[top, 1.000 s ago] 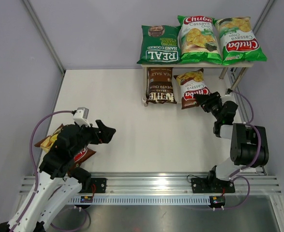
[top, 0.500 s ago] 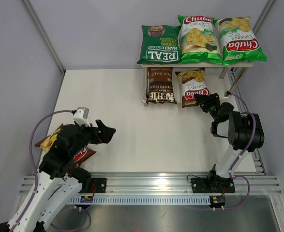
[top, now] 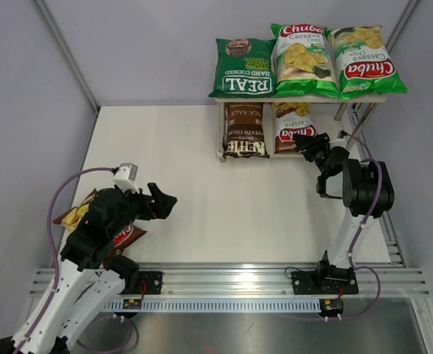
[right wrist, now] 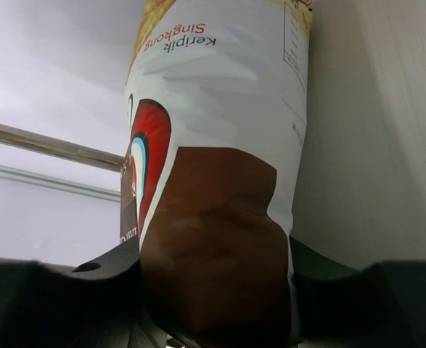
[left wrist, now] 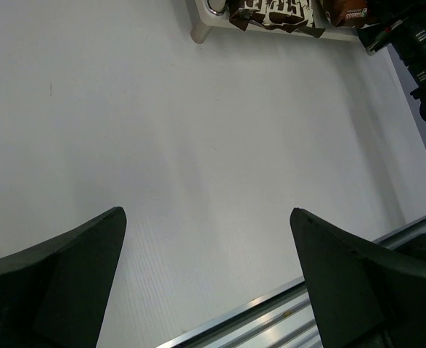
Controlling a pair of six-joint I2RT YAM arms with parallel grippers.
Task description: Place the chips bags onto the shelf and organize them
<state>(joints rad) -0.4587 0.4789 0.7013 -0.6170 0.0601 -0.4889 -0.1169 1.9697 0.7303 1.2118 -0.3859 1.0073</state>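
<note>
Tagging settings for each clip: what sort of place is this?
Probably a robot lab cell, not a shop: a white table boxed in by grey walls, arms bolted to a metal rail, and one small shelf of chips bags.

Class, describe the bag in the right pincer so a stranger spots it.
Find the two-tier shelf at the far right. On its lower board, beside the dark Kettle bag, sits the brown-red Chuba bag, alone gripped by the right pincer.

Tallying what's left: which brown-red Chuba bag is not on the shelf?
The near-left bag, lying on the table; the other bag is on the shelf's lower board, in the right tool.
</note>
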